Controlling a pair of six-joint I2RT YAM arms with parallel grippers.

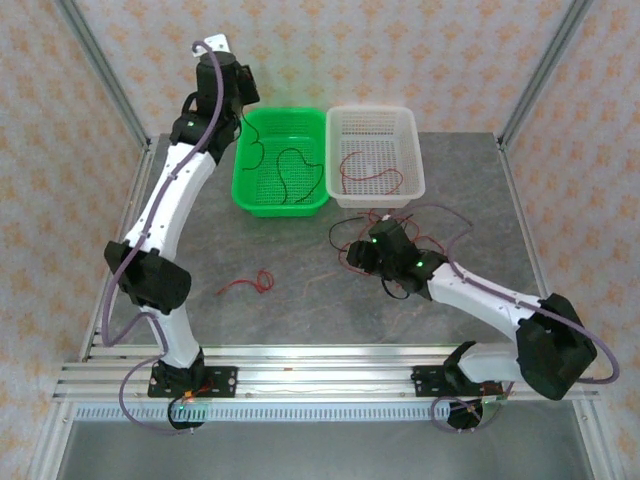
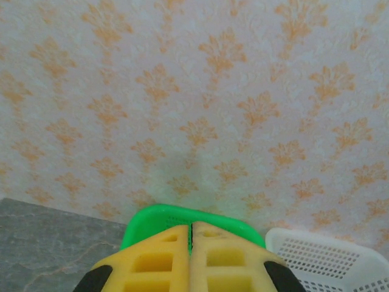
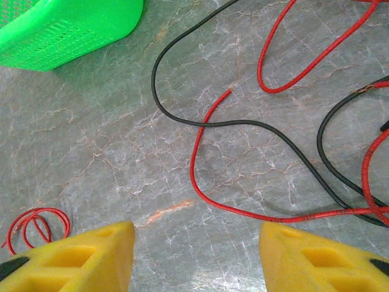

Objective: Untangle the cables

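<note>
Cables (image 3: 205,121), red and black, lie crossed and looped on the grey surface (image 3: 91,158) just ahead of the right gripper (image 3: 194,243), whose yellow fingers (image 3: 91,255) stand released, well apart, with nothing between them. A black cable (image 3: 159,91) curves ahead of that gripper and crosses a red cable (image 3: 194,164) whose loose end points away from it; more red and black loops gather ahead and to its right. A small red coil (image 3: 36,222) sits apart, just beside its left finger. The green basket (image 3: 67,24) lies ahead of it to the left. Seen from overhead, thin black wires (image 1: 290,160) lie in that basket and a red wire (image 1: 370,178) lies in the white basket (image 1: 415,150), both beyond the right gripper. The left gripper (image 2: 191,243) is clenched, its fingers pressed together on a thin black cable and aimed at the patterned wall (image 2: 194,91), with the green rim just beyond its tips.
</note>
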